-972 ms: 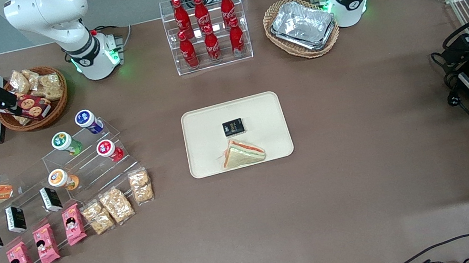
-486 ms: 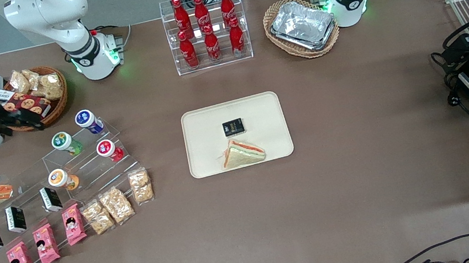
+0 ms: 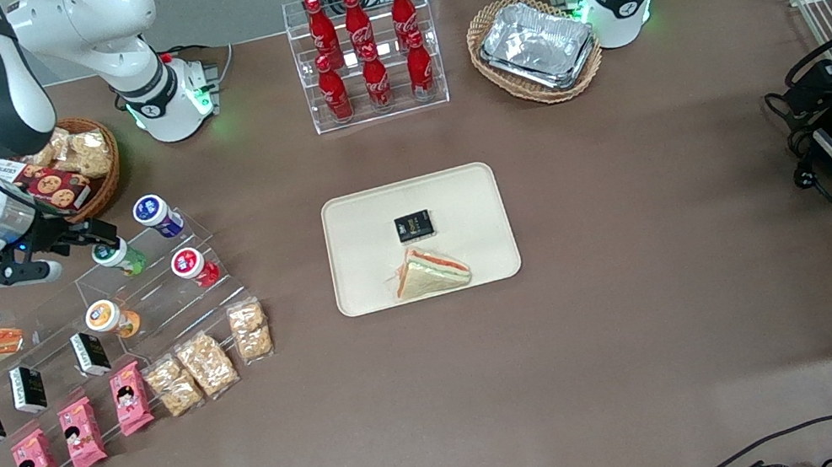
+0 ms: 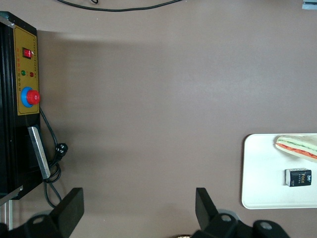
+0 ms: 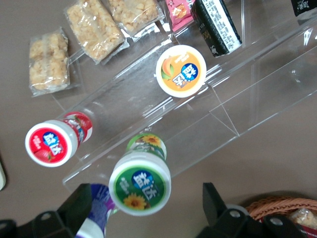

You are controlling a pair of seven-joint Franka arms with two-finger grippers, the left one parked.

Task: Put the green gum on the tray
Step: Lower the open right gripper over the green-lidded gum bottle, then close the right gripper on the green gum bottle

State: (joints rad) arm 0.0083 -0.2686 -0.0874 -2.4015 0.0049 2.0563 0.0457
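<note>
Your gripper (image 5: 141,208) hovers right over the green gum (image 5: 140,183), fingers (image 5: 74,208) spread wide, gripping nothing. The tray (image 3: 362,217) sits well apart toward the parked arm.

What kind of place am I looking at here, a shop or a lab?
Most likely a robotics lab set up as a mock snack counter. Cola bottles stand in a clear rack, the green gum sits on an acrylic display, and the end effector hangs open just above it. The tray holds a sandwich.

1. The gripper (image 3: 98,235) hangs wide open over the green gum (image 5: 140,183), upper left of the front view.
2. The blue-lidded bottle (image 3: 153,210) and red-lidded bottle (image 3: 188,263) crowd it.
3. On the tray (image 3: 357,214), the sandwich (image 3: 430,272) and black packet (image 3: 414,225) leave bare room.
</note>
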